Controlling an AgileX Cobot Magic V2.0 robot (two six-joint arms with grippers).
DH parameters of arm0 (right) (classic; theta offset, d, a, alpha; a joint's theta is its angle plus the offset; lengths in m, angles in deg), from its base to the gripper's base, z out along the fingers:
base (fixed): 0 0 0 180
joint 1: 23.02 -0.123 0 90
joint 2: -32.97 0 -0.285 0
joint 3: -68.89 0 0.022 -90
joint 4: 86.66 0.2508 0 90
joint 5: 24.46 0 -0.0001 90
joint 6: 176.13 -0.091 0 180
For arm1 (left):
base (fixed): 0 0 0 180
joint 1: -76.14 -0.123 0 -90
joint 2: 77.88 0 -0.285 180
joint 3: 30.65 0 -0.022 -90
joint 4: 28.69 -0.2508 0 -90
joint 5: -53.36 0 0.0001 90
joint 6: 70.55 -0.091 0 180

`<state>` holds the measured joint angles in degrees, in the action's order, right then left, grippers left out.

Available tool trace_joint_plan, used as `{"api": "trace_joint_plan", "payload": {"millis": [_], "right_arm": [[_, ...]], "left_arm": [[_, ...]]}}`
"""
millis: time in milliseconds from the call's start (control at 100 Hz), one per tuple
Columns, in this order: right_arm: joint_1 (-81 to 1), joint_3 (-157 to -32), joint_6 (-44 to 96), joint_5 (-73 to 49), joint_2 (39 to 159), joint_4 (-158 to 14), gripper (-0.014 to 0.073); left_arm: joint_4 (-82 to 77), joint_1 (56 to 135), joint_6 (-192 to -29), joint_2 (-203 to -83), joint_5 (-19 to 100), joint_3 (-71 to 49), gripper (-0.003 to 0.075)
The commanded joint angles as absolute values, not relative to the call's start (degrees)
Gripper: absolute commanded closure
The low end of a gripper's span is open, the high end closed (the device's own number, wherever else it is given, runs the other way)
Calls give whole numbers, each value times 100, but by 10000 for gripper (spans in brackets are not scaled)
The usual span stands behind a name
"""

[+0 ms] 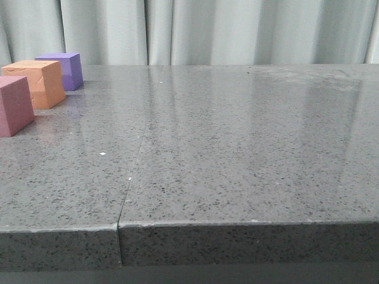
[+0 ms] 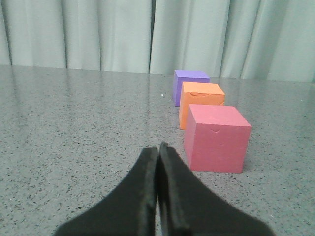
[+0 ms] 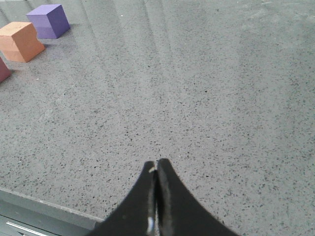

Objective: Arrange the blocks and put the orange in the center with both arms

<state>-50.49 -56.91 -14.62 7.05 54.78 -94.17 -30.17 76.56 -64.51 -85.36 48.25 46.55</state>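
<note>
Three cubes stand in a row at the table's far left: the pink-red cube (image 1: 13,105) nearest, the orange cube (image 1: 37,83) in the middle, the purple cube (image 1: 62,70) farthest. The left wrist view shows the same row: pink-red (image 2: 216,138), orange (image 2: 201,101), purple (image 2: 189,83). My left gripper (image 2: 158,146) is shut and empty, low over the table, just short of the pink-red cube and to its side. My right gripper (image 3: 156,162) is shut and empty near the table's front edge, far from the cubes; orange (image 3: 19,41) and purple (image 3: 49,20) show there. Neither gripper shows in the front view.
The grey speckled table (image 1: 237,148) has a seam (image 1: 135,165) running front to back left of its middle, and its front edge (image 1: 237,223) is close to the camera. A pale curtain (image 1: 207,29) hangs behind the table.
</note>
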Motion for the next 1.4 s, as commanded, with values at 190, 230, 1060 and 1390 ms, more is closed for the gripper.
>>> {"api": "trace_joint_plan", "payload": {"millis": [190, 230, 1060, 1390], "right_arm": [[-5038, -5837, -1406, 265, 5520, -9489, 663], [-5038, -5837, -1406, 265, 5520, -9489, 663], [-5038, -5837, -1406, 263, 5520, -9489, 663], [-4192, -5004, -1355, -1403, 5513, -9395, 663]], "left_arm": [[-2944, 7655, -6438, -8368, 5336, 4887, 741], [-2944, 7655, -6438, -8368, 5336, 4887, 741], [-2944, 7655, -6438, -8368, 5336, 4887, 741], [-2944, 7655, -6438, -8368, 5336, 4887, 741]]}}
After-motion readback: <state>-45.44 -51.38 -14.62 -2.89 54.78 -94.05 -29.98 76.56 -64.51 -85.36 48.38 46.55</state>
